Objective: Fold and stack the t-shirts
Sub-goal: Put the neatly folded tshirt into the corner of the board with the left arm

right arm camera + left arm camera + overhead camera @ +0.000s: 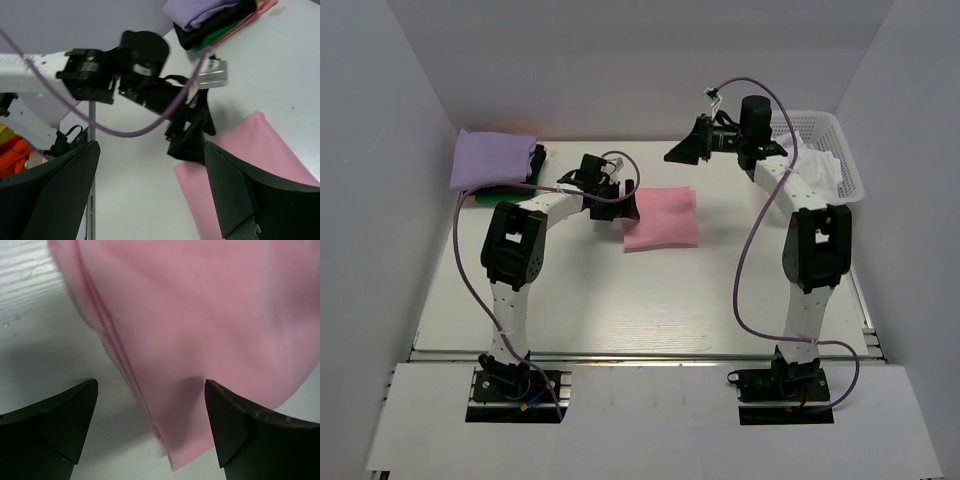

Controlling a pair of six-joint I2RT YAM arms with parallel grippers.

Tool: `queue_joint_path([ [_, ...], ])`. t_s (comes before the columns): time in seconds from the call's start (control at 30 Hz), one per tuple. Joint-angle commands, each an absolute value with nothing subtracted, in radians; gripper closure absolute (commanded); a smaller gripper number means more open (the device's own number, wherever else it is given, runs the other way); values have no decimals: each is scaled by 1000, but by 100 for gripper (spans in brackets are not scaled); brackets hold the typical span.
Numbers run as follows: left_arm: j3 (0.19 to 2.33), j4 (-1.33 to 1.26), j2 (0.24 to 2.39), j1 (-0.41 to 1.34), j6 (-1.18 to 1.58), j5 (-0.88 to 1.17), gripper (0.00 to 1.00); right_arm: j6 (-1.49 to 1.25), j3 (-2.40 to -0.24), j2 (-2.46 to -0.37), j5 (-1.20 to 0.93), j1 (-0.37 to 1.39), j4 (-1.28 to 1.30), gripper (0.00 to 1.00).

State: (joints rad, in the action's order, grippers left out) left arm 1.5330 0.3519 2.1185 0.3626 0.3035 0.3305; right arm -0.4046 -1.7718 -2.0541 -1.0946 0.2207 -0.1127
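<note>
We've got the pink tee (662, 220) folded into a rough rectangle, lying flat in the middle of the bench (620, 310). The left hand (150, 390) is wide open and low at the tee's left edge. In the left wrist view its fingers (65, 425) straddle a corner of the folded layers, with nothing pinched. We can't tell whether the tips touch cloth or bench.

The right hand (682, 150) is wide open too and holds nothing. It is up in the air beyond the pink tee and points left. Its camera looks down on the left hand and the tee's left edge.

The stack (498, 172) sits at the far-left corner of the bench, well apart from the pink tee. It has the lavender tee (492, 160) on top, the black tee (220, 24) under it and the green tee (214, 42) below that. A pinkish layer (259, 11) sticks out at the bottom.

The basket (845, 165) is far right, behind the right arm, with white cloth (808, 158) in it.
</note>
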Motion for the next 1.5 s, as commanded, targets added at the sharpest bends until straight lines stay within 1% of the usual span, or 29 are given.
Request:
queue_joint_path([
  [0.0, 1598, 391, 2153, 380, 284, 267, 0, -417, -1631, -1962, -1169, 210, -173, 10],
  [0.07, 1598, 391, 2163, 402, 272, 229, 0, -410, -1570, -1915, -1158, 204, -172, 10],
  [0.13, 1608, 391, 2177, 413, 272, 218, 4, -390, -1497, -1869, -1161, 195, -166, 10],
  [0.17, 1608, 391, 2199, 413, 262, 218, 6, -388, -1421, -1838, -1161, 195, -166, 10],
  [0.2, 1617, 391, 2209, 425, 262, 218, 9, -385, -1395, -1823, -1161, 192, -166, 10],
  [0.23, 1632, 409, 2218, 425, 253, 218, 17, -384, -1370, -1778, -1163, 189, -175, 10],
  [0.3, 1632, 419, 2238, 445, 242, 201, 22, -385, -1280, -1749, -1157, 187, -176, 10],
  [0.33, 1632, 419, 2238, 445, 233, 183, 32, -368, -1258, -1703, -1152, 184, -175, 10],
  [0.4, 1632, 419, 2238, 471, 216, 135, 43, -348, -1191, -1675, -1120, 179, -126, 10],
  [0.43, 1632, 419, 2247, 471, 204, 100, 52, -312, -1166, -1631, -1096, 178, -106, 10],
  [0.5, 1644, 428, 2259, 480, 195, 77, 61, -288, -1114, -1588, -1056, 176, -60, 10],
  [0.53, 1667, 428, 2275, 480, 195, 77, 88, -270, -1097, -1574, -1033, 173, -48, 10],
  [0.57, 1680, 442, 2275, 480, 195, 68, 100, -261, -1080, -1540, -1016, 172, -41, 10],
  [0.63, 1703, 457, 2284, 480, 171, 67, 100, -255, -1017, -1490, -953, 166, -32, 10],
  [0.67, 1703, 457, 2263, 480, 170, 52, 100, -241, -1005, -1441, -934, 163, -20, 10],
  [0.73, 1703, 440, 2220, 480, 117, -1, 100, -226, -965, -1410, -870, 161, -8, 10],
  [0.83, 1666, 400, 2105, 465, 26, -14, 100, -196, -925, -1344, -806, 152, 34, 10],
  [0.93, 1643, 387, 2008, 454, -47, -107, 100, -181, -890, -1286, -773, 147, 46, 10],
  [1.07, 1588, 345, 1904, 445, -211, -130, 100, -176, -859, -1255, -764, 146, 51, 10],
  [1.17, 1588, 345, 1870, 420, -256, -130, 100, -175, -862, -1244, -758, 146, 57, 10],
  [1.27, 1630, 396, 1861, 384, -297, -130, 100, -170, -864, -1239, -750, 144, 57, 10],
  [1.47, 1675, 396, 1815, 298, -400, -103, 100, -176, -877, -1253, -746, 143, 63, 10],
])
